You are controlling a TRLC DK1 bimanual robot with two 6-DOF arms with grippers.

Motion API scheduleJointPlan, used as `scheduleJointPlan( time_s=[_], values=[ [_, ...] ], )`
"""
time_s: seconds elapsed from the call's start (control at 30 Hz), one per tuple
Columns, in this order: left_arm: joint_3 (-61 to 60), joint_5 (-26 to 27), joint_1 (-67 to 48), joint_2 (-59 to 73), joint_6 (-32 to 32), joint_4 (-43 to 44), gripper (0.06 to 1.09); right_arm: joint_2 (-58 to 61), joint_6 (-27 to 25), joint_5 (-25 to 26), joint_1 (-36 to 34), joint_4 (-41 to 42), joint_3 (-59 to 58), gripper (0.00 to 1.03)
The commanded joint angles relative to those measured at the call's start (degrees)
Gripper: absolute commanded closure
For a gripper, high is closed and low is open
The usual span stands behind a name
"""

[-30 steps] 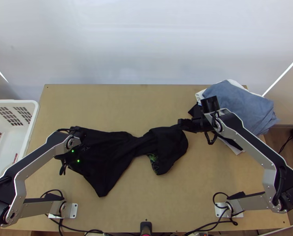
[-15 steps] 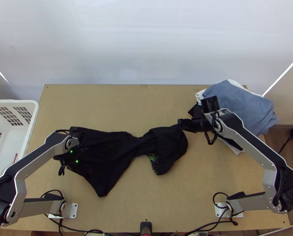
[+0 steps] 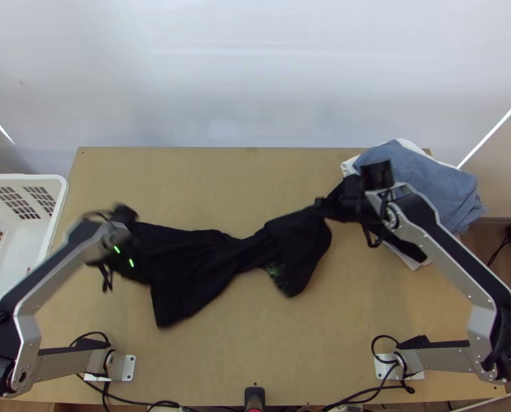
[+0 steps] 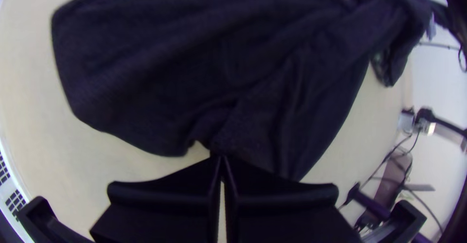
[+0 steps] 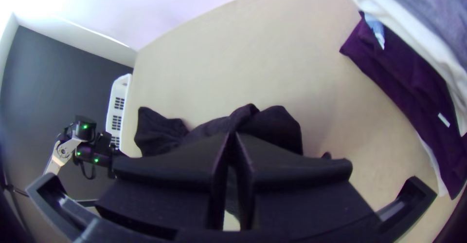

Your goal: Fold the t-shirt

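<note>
The black t-shirt lies bunched and twisted between the two arms, narrow in the middle, with a green print on its right part. My left gripper, blurred at the shirt's left end, is shut on its edge. In the left wrist view the fingers of my left gripper meet at the rim of the dark cloth. My right gripper holds the shirt's right end. In the right wrist view, my right gripper is closed together on the cloth, which stretches away toward the left arm.
A stack of folded clothes, blue-grey on top, sits at the table's back right corner, close to the right arm. A white basket stands beyond the table's left edge. Bare wood of the table shows in front of the shirt.
Both arms have shifted outward and slightly up the picture, the left one more. The shirt's lower left corner has swung up and to the left with them, and its right part has moved slightly.
</note>
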Motion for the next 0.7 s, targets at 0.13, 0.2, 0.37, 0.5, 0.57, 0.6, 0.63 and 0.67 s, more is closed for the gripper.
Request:
scheduleJointPlan(
  time_s=[0.13,0.2,0.37,0.5,0.57,0.6,0.63,0.67],
  values=[
    [42.3,5.8,17.5,7.4,-20.4,0.1,1.05,3.7,3.1,6.7,-2.2,-1.3,26.2,1.0],
    [50.0,5.1,18.6,11.0,-23.9,0.7,1.05,7.0,3.0,7.9,-3.4,-1.3,32.7,1.0],
    [69.0,4.8,20.5,18.7,-31.1,1.0,1.05,15.3,3.0,9.5,-6.4,-4.3,50.9,1.0],
    [76.1,4.7,20.7,19.6,-35.3,4.5,1.05,19.2,3.0,10.5,-7.3,-6.3,61.7,1.0],
    [76.1,4.7,20.9,17.3,-37.8,7.3,1.05,18.1,3.0,11.0,-7.5,-5.7,62.7,1.0],
    [75.8,4.7,21.3,16.1,-38.7,8.6,1.05,17.1,2.8,11.4,-7.5,-5.5,62.7,1.0],
    [75.2,4.7,22.1,14.5,-39.9,10.0,1.05,15.7,2.7,11.7,-7.5,-5.5,62.6,1.0],
    [74.1,4.7,22.9,12.6,-41.1,11.5,1.05,14.0,2.7,12.0,-7.6,-5.4,62.3,1.0]
  ],
)
